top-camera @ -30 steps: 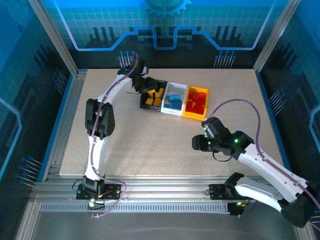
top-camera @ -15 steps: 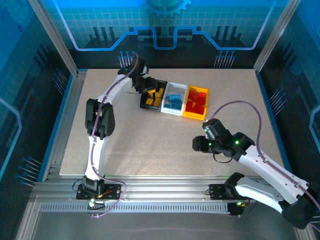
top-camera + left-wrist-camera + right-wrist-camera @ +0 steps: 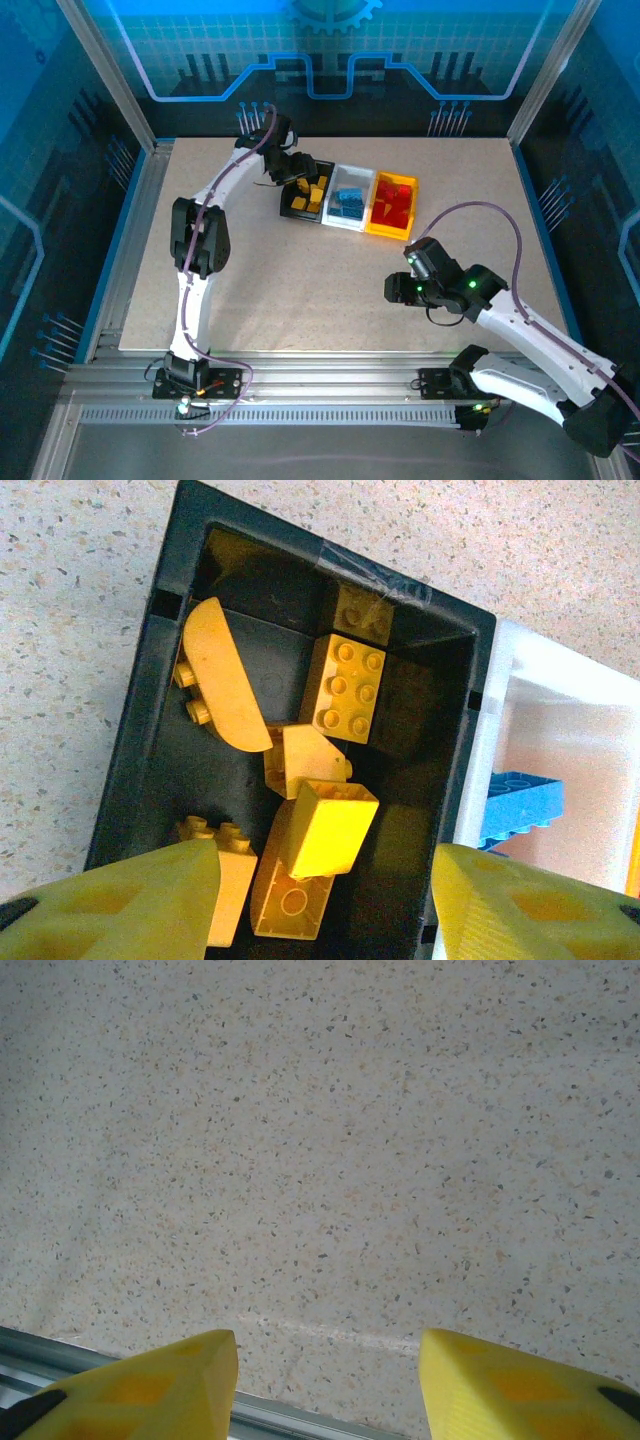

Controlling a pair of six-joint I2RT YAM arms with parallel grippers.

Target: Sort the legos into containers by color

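Note:
Three joined containers sit at the table's back middle. The black bin (image 3: 286, 206) holds several yellow-orange legos (image 3: 308, 196), the white bin (image 3: 357, 172) holds blue legos (image 3: 348, 203), and the yellow bin (image 3: 386, 232) holds red legos (image 3: 394, 202). My left gripper (image 3: 297, 172) hovers open over the black bin (image 3: 130, 780). A bright yellow brick (image 3: 335, 825) lies tilted on other yellow bricks between my left gripper's (image 3: 320, 868) fingertips, and neither of them touches it. My right gripper (image 3: 393, 288) stands open over bare table, with nothing between the fingertips of the right gripper (image 3: 328, 1345).
The white bin (image 3: 560, 710) with a blue brick (image 3: 520, 800) borders the black one on the right. A metal rail (image 3: 300, 1422) runs along the table's front edge just below my right gripper. Blue enclosure walls (image 3: 90, 120) surround the table.
My left gripper's jaws have spread wider above the black bin. My right gripper has drifted slightly toward the table's front edge.

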